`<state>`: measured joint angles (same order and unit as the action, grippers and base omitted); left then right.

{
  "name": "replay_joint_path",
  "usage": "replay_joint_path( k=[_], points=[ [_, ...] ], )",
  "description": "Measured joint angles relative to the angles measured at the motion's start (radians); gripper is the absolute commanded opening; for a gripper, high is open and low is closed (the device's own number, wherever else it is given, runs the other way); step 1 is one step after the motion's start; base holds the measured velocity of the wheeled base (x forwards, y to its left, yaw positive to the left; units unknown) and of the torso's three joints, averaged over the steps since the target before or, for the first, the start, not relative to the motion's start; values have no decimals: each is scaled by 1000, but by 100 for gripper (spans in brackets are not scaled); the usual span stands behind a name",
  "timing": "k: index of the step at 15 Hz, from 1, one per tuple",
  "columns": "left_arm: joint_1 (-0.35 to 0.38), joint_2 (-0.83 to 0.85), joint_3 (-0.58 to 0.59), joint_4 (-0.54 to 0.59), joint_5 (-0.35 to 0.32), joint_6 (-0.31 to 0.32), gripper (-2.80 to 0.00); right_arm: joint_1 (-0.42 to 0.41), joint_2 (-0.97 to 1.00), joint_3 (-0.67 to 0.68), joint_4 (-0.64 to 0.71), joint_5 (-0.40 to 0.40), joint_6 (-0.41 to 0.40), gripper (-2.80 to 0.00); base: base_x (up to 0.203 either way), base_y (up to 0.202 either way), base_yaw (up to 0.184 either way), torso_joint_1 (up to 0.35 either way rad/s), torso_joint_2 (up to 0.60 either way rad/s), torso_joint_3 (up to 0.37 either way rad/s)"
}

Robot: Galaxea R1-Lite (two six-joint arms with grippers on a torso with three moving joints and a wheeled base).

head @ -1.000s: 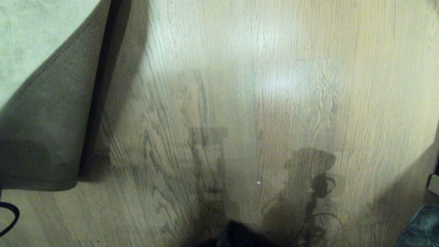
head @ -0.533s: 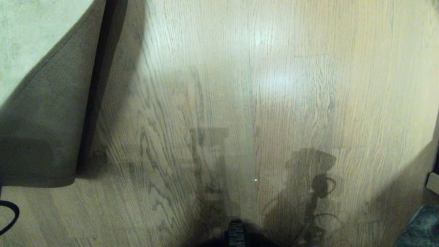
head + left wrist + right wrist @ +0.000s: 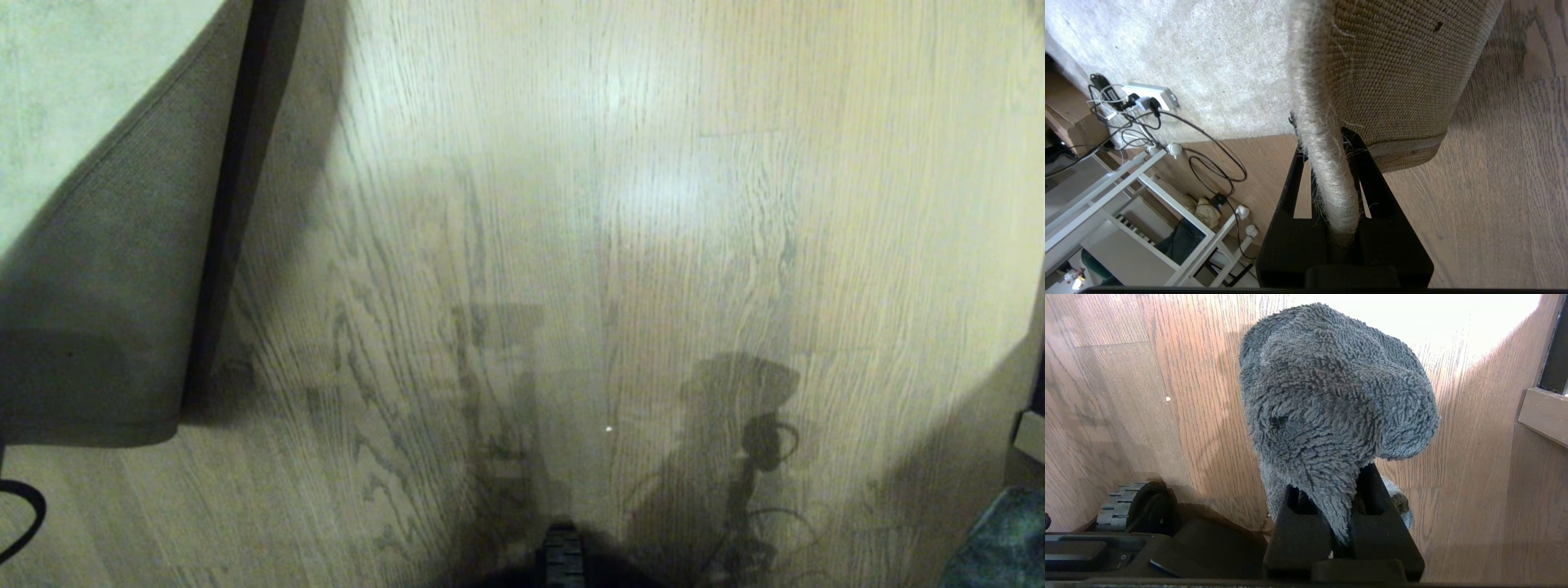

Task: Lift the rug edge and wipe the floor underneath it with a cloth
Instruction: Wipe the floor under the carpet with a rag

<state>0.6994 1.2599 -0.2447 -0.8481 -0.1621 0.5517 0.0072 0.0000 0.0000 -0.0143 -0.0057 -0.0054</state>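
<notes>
I'm holding the rug edge (image 3: 1327, 163) pinched in the left gripper (image 3: 1327, 179), its backing turned up off the floor (image 3: 620, 245). The right gripper (image 3: 1331, 506) is clamping the cloth (image 3: 1331, 396) above bare planks. Next I'm judging: bring the cloth down onto the exposed boards beside the fold.

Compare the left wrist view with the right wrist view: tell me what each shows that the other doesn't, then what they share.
Left wrist only: the left hand shut on the rug edge, lifted so the woven backing shows; a power strip and cables.
Right wrist only: the right hand shut on the cloth; a wheel of the base.
Both: the floor.
</notes>
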Motion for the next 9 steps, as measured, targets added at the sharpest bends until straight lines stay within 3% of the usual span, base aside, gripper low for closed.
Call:
replay_joint_path(
  k=[9],
  points=[
    [1, -36, 41, 0, 1, -25, -280, 0, 0, 0, 0, -1, 0, -280, 0, 0, 0, 0, 0, 0]
  ],
)
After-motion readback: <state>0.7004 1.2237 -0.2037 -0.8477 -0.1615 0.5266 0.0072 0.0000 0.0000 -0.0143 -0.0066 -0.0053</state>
